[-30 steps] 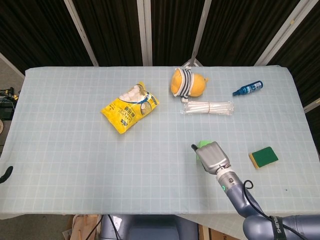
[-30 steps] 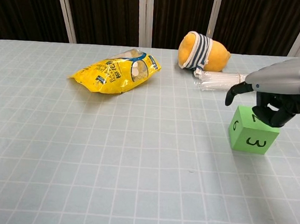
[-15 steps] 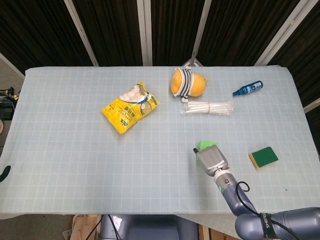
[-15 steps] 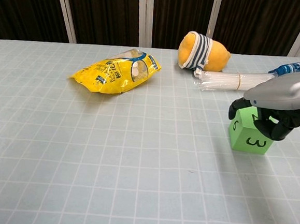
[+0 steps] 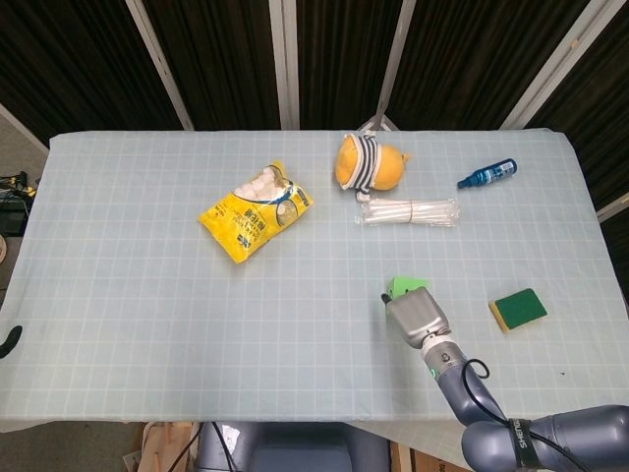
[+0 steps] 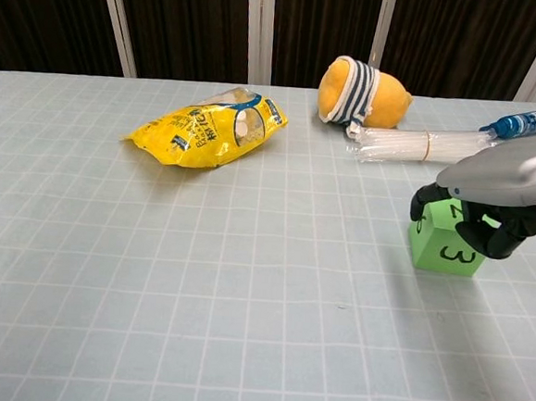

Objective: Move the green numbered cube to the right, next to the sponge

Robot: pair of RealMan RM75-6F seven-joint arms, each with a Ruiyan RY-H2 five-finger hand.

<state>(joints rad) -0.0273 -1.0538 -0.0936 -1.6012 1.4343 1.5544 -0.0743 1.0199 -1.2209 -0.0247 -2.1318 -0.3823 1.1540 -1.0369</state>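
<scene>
The green numbered cube [image 5: 401, 286] [image 6: 442, 251] stands on the table's front right part, showing a 3 on its near face. My right hand [image 5: 418, 317] [image 6: 497, 186] is lowered over it but does not yet grip it, thumb against the cube's left upper edge and the other fingers curled over its top and right side. In the head view the hand hides most of the cube. The green and yellow sponge [image 5: 518, 309] lies flat to the right of the cube, a gap apart. Only a dark sliver of my left hand [image 5: 9, 340] shows at the left edge.
A yellow snack bag [image 5: 256, 209] [image 6: 207, 126] lies left of centre. At the back are an orange striped plush [image 5: 369, 164] [image 6: 362, 94], a bundle of clear straws [image 5: 409, 211] [image 6: 412, 145] and a blue bottle [image 5: 487, 174] [image 6: 520, 123].
My right hand has come down onto the cube. The cube has stayed on the table.
</scene>
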